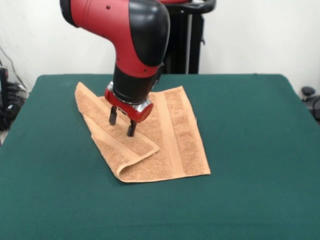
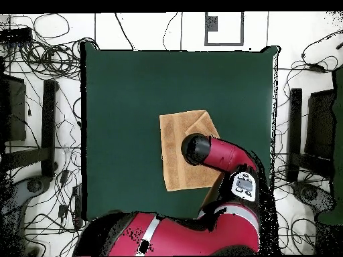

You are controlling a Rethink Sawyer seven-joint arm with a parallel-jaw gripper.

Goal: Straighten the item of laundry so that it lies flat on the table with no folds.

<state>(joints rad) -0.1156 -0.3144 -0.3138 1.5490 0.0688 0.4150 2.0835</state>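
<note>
Saw the towel [image 1: 170, 135] a little left of the middle of the front view, lying on the green counter [image 1: 250, 175], with its left part folded over on a slant so a thick doubled edge ran toward the lower left corner of the cloth. Saw the tool [image 1: 122, 121] hanging from the red and black arm [image 1: 130, 35], just above that folded flap, fingers spread wide apart and pinching nothing. Could not tell whether the tips touched the cloth or stayed just over it. Looked risky from here: might have closed on both layers at once, because the flap lay right on top of the layer under it, and then pulled the whole towel along without opening the fold. Might also have pushed the soft cloth into new bumps if pressed down too hard, or slid the towel toward the left edge of the counter. In the overhead view, found the towel [image 2: 175, 160] near the middle, partly hidden under the arm. Found no brand, label or words to read on the towel or the arm; spotted no white tag either.
</note>
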